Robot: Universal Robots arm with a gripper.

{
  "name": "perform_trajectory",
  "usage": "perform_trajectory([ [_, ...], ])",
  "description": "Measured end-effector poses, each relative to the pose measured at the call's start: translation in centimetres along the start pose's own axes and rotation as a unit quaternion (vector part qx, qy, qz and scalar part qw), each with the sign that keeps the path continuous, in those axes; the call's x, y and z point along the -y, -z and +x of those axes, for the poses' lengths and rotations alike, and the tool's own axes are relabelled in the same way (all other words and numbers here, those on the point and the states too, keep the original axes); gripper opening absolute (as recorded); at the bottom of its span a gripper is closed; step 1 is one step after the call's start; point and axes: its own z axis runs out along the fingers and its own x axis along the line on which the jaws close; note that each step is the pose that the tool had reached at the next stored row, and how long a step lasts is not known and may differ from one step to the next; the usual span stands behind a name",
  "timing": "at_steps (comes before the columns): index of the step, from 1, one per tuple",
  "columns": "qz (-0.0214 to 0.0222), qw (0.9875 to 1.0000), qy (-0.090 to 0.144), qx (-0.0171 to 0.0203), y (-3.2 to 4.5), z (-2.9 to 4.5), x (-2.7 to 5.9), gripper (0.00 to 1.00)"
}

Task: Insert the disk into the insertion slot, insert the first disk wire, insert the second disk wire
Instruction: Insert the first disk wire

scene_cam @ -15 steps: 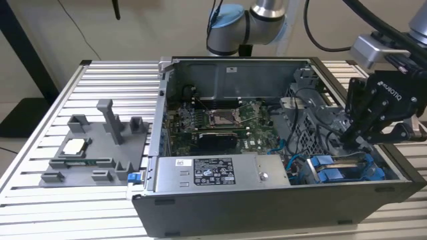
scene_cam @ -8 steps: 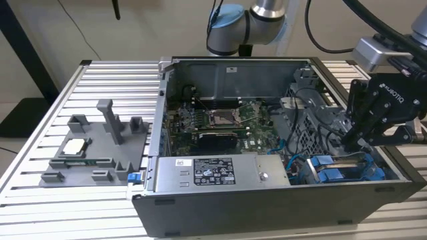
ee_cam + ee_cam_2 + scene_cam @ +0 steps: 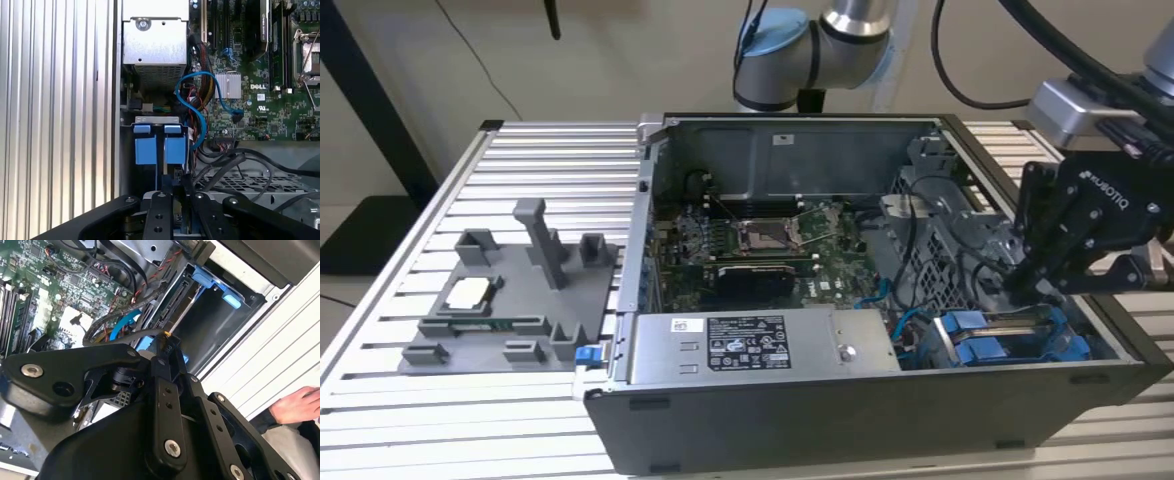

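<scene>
The step in hand looks to be seating a disk wire. It should go best with the black wire connector (image 3: 169, 346) held square to its socket and pushed straight in with light force, its trailing black cable (image 3: 220, 162) kept free of the blue cable (image 3: 192, 107) looping ahead of the pincer (image 3: 179, 196). The pincer appears clenched on that connector, though its own links partly hide the grip. The disk (image 3: 174, 150), judged by its blue carrier front, sits already in the insertion slot (image 3: 156, 120), directly ahead of the pincer and close to it, with a second blue front (image 3: 142, 150) just beside.
</scene>
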Motion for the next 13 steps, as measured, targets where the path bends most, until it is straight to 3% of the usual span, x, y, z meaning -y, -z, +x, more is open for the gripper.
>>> perform_trajectory([
  [6,0.0,1.0,0.002,0.0017,-0.33,-0.01,0.99,0.19],
  [13,0.0,1.0,0.004,0.0015,-0.98,-0.02,1.45,0.19],
])
